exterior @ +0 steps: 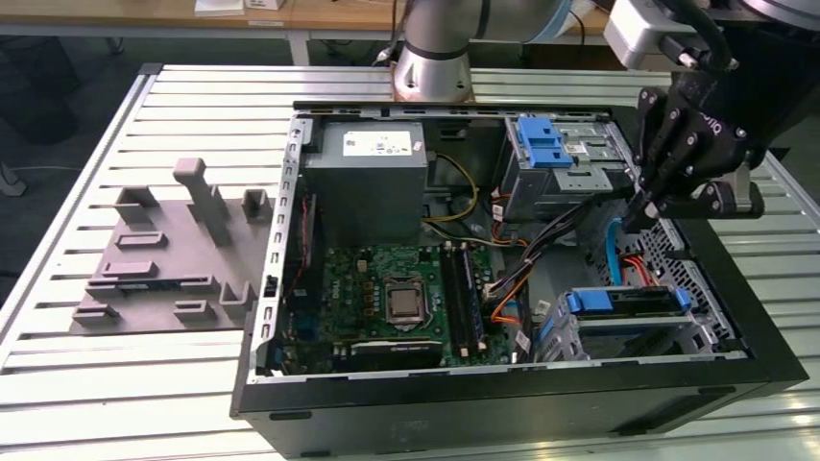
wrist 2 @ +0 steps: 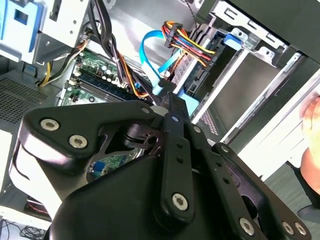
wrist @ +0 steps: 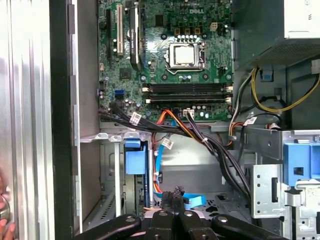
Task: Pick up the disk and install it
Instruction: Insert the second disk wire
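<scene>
The disk (exterior: 628, 302) lies flat in the lower drive cage at the front corner of the open computer case, on the exterior view's right. Blue rails show at both of its ends. In the first wrist view its blue rail end (wrist: 135, 160) shows inside the cage. My gripper (exterior: 639, 217) hangs over the case's side wall, above and behind the disk, apart from it. It is shut with nothing between its fingers, as both wrist views show (wrist 2: 168, 98) (wrist: 174, 218). Below the fingertips lie a light-blue data cable (wrist: 192, 201) and a bundle of wires.
The case holds a green motherboard (exterior: 397, 293), a grey power-supply box (exterior: 369, 182) and an upper metal cage with a blue latch (exterior: 554, 144). A grey fixture (exterior: 167, 254) stands on the slatted table at the exterior view's left. A person's hand (wrist 2: 312, 122) is beside the case.
</scene>
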